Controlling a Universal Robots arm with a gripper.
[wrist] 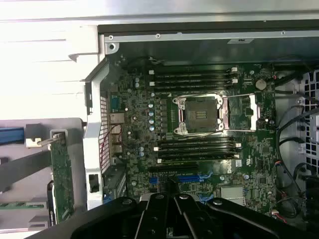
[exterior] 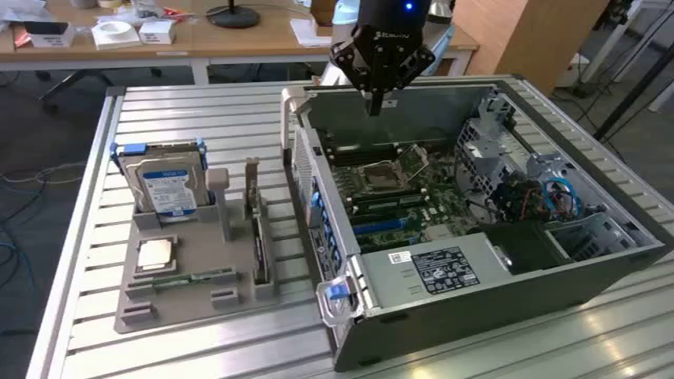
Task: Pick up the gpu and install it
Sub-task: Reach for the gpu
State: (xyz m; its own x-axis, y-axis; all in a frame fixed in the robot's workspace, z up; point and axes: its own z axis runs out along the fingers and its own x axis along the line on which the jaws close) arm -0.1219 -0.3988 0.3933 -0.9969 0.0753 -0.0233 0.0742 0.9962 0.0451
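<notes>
**A:** Entry one: hand (exterior: 374,104)?
**B:** Fingers pressed together, nothing pinched between them. Hung above the computer case (exterior: 506,294), over its open interior and well out from its far wall. Seen in the wrist view (wrist: 172,193) pointing down at the boards inside.

**A:** Directly beneath, inside the case?
**B:** Green motherboard (wrist: 199,149) flat on the case floor. Processor socket (wrist: 199,115) open at mid-board, with black memory slots on both sides of it.

**A:** Entry two: gpu (exterior: 254,213)?
**B:** Outside the case, just beside its open edge, toward the exterior view's left. Stood on edge in a slot of the grey holder (exterior: 189,306), well apart from the hand. Green face and silver end bracket visible in the wrist view (wrist: 62,179).

**A:** Rest of the holder, moving away from the case?
**B:** Hard drive (exterior: 169,185) with a blue-white label, upright, beyond the gpu. Square processor chip (exterior: 155,253) lying flat in front of the drive. Narrow green memory stick (exterior: 189,278) lying flat in front of the chip.

**A:** Support?
**B:** Slatted metal counter (exterior: 179,110) under both case and holder.
</notes>
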